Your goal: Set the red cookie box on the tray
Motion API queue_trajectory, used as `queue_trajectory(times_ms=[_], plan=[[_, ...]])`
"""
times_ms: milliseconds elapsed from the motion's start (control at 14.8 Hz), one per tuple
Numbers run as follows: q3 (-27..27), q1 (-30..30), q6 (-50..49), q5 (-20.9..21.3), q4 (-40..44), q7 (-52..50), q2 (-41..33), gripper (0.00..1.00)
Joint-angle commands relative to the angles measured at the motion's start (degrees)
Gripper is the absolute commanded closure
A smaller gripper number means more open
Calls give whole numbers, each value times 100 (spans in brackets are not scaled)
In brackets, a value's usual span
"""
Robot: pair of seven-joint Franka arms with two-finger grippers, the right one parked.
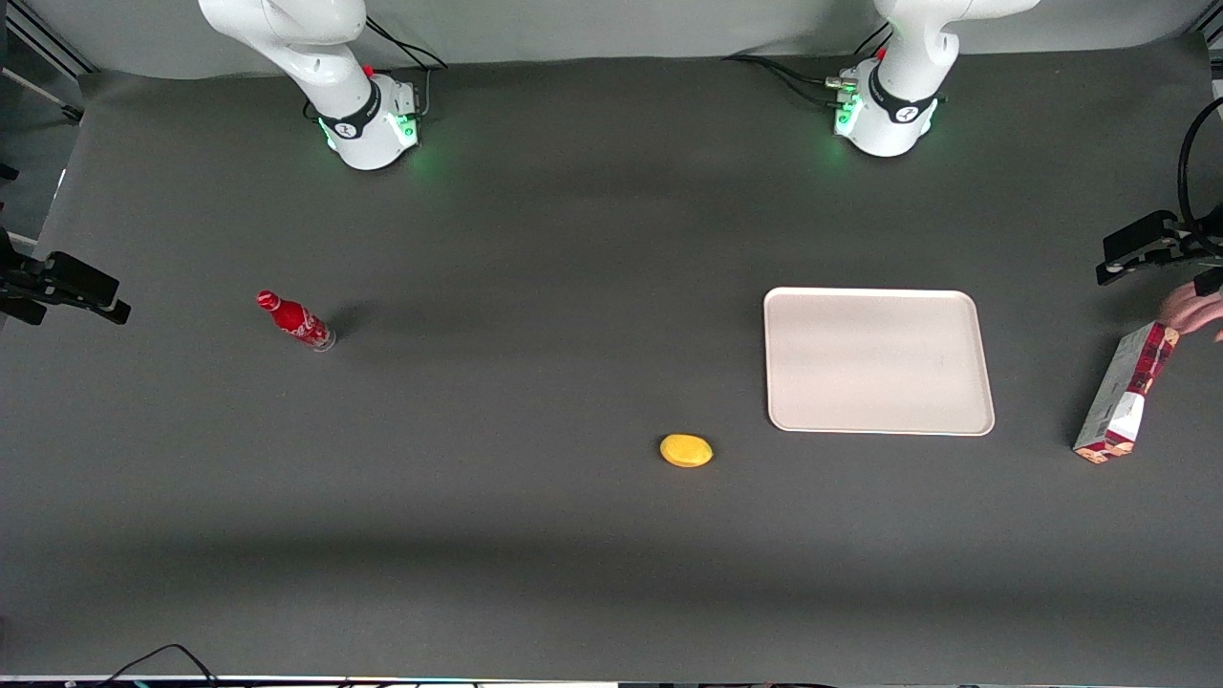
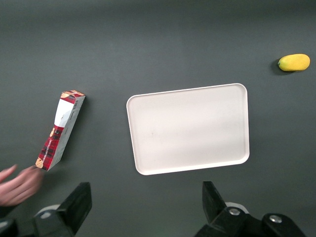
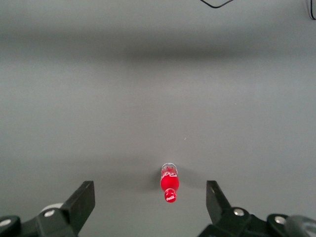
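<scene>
The red cookie box (image 1: 1126, 394) lies on its side near the table's edge at the working arm's end. In the left wrist view the red cookie box (image 2: 60, 129) shows its white-grey side panel. The pale tray (image 1: 879, 361) lies flat beside it, toward the table's middle, with nothing on it; the wrist view shows the whole tray (image 2: 187, 128). My gripper (image 1: 1137, 247) hangs high above the table, farther from the front camera than the box. The gripper (image 2: 146, 197) is open, with only dark table between its fingers.
A person's hand (image 1: 1192, 311) touches one end of the box; the hand (image 2: 19, 185) also shows beside the box in the wrist view. A yellow fruit (image 1: 686, 450) lies nearer the front camera than the tray. A small red bottle (image 1: 296, 321) stands toward the parked arm's end.
</scene>
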Motion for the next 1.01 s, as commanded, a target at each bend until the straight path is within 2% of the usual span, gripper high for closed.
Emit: queue_trajectory(times_ms=[0,338,473,676,811,946], plan=[[5,-38,-18,138,135,-8,10,0],[31,-12,-96,147,64,-69,45,0],[381,-20,-114,164,73,123,62,0],[986,-20,43,542,99,1771,473,0],[1488,-3,542,543,-23,2713,895,0],[1831,6,1305,472,-548,3496,1186,0]])
